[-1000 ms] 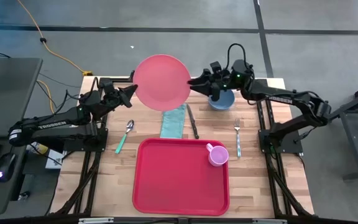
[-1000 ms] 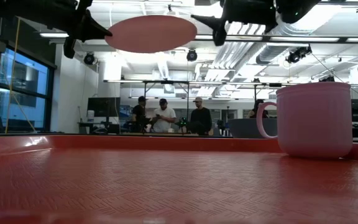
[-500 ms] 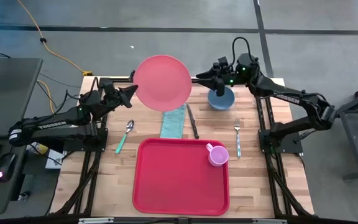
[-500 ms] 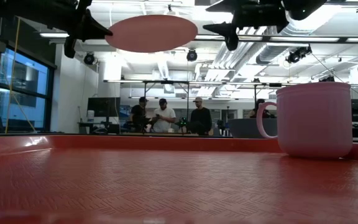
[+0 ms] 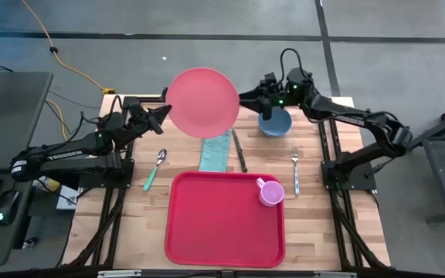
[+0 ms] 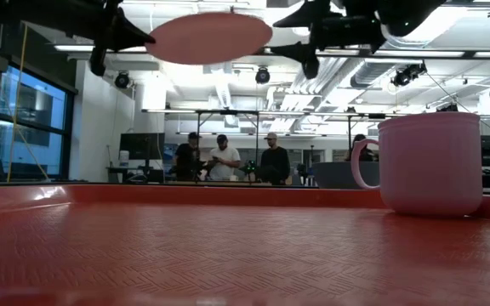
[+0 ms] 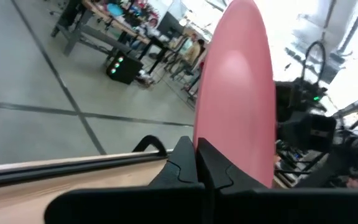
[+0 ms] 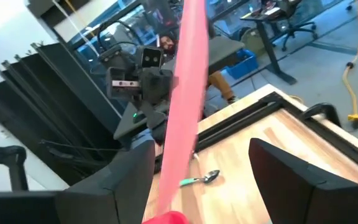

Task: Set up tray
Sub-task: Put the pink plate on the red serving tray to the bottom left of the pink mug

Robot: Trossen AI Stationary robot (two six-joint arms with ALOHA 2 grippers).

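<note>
My left gripper (image 5: 163, 116) clamps pink plate (image 5: 202, 101); right gripper (image 5: 243, 98) spread wide, empty. Only high view shows no people.

The right hand (image 5: 243, 98), which a moment ago drew away from the pink plate (image 5: 202, 101), swings back in, its open fingers now astride the plate's rim on the side opposite the left hand (image 5: 163, 115). The plate tips slightly.
</note>
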